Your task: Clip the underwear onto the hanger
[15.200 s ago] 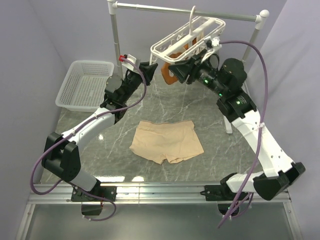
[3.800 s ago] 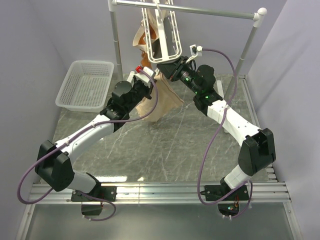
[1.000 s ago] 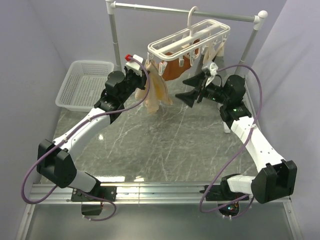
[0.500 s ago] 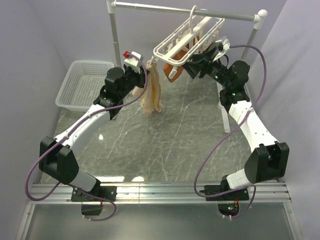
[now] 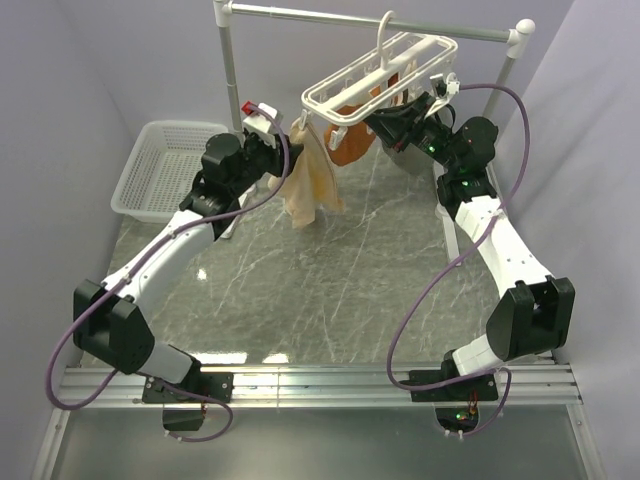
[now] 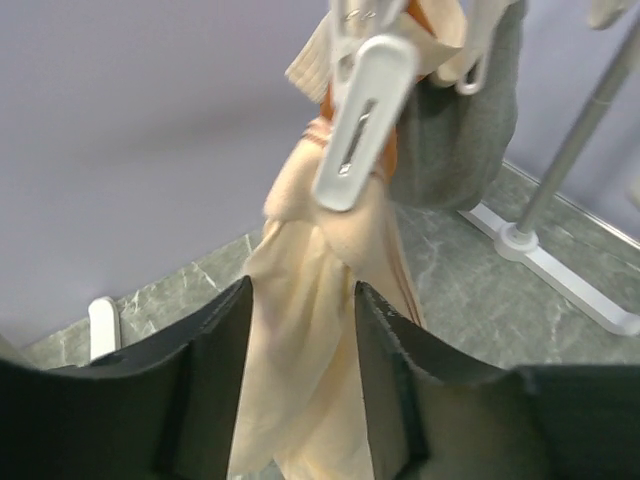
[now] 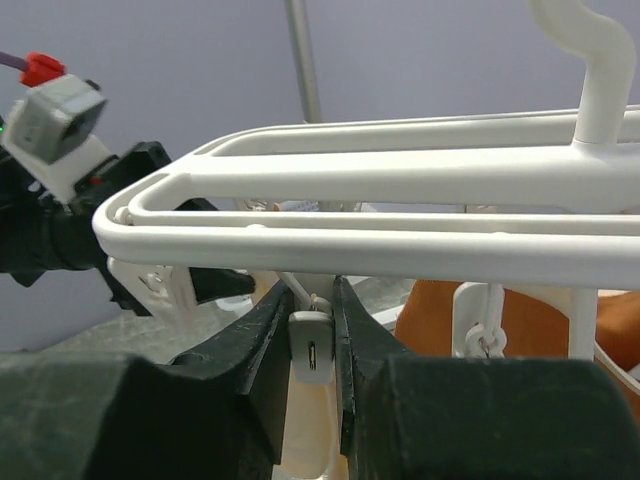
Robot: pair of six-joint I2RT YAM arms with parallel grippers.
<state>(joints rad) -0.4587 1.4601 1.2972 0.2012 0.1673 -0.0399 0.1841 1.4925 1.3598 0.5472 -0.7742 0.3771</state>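
Observation:
The white hanger [image 5: 375,70] hangs by its hook from the rail. The beige underwear [image 5: 312,185] dangles bunched from a clip [image 6: 360,120] at the hanger's left corner. My left gripper [image 5: 283,160] is open just left of the fabric. In the left wrist view the underwear [image 6: 320,300] hangs just beyond its spread jaws [image 6: 302,290]. My right gripper [image 5: 375,120] is under the hanger frame [image 7: 400,240]. In the right wrist view it [image 7: 313,300] is shut on a white clip [image 7: 313,350], with beige fabric showing below that clip.
A rust-orange garment [image 5: 350,140] and a grey garment [image 6: 450,140] hang from other clips. A white mesh basket [image 5: 170,170] stands at the back left. The rail's posts [image 5: 232,80] stand behind both arms, with a white foot [image 6: 560,270] on the marble floor.
A second ago my right gripper was open below the hanger; it has moved and shut on a clip. The hanger has swung a little. The left gripper has drawn slightly back from the underwear.

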